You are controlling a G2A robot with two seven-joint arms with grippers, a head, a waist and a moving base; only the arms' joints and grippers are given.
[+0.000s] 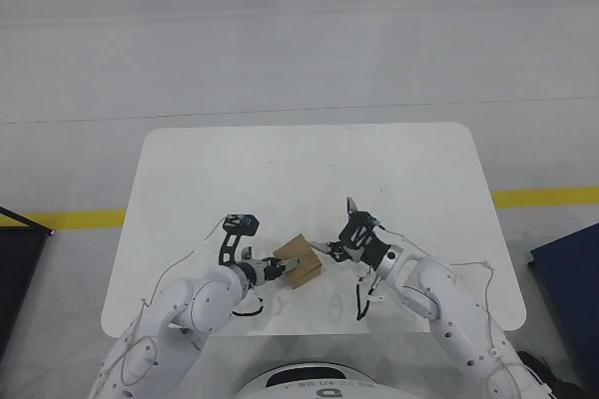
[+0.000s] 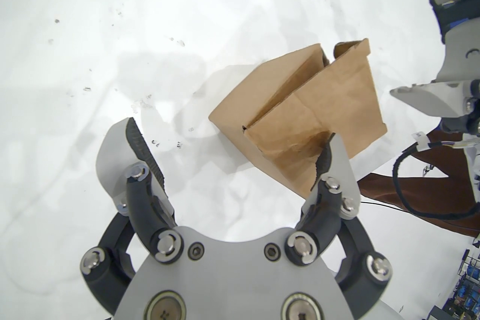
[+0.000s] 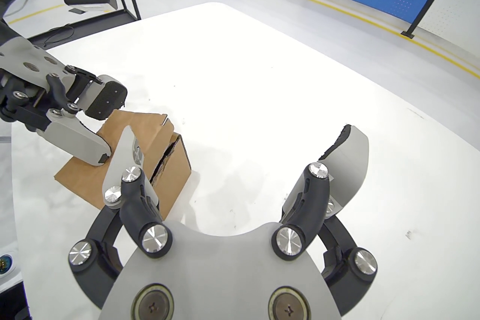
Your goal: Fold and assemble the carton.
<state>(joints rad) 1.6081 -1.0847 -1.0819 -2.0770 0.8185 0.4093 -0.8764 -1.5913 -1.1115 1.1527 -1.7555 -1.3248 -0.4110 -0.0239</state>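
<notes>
Carton point(image 1: 299, 261), one only, sits between two released tools: left tool point(image 2: 231, 135) and right tool point(image 3: 238, 132)

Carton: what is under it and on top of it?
Under the carton lies the table. The left gripper touches its top flap with one finger. Its inside is hidden.

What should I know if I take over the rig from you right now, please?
Left gripper: open, nothing gripped; one of its fingers rests on the carton at a top flap.
Right gripper: open, holding nothing, one finger at the carton's opposite side; contact unclear.
Carton: on the table near its front edge, between both grippers.
Done: body partly folded into a box shape.
Left: flaps are loose and a seam gapes; fold them in and close it.
</notes>
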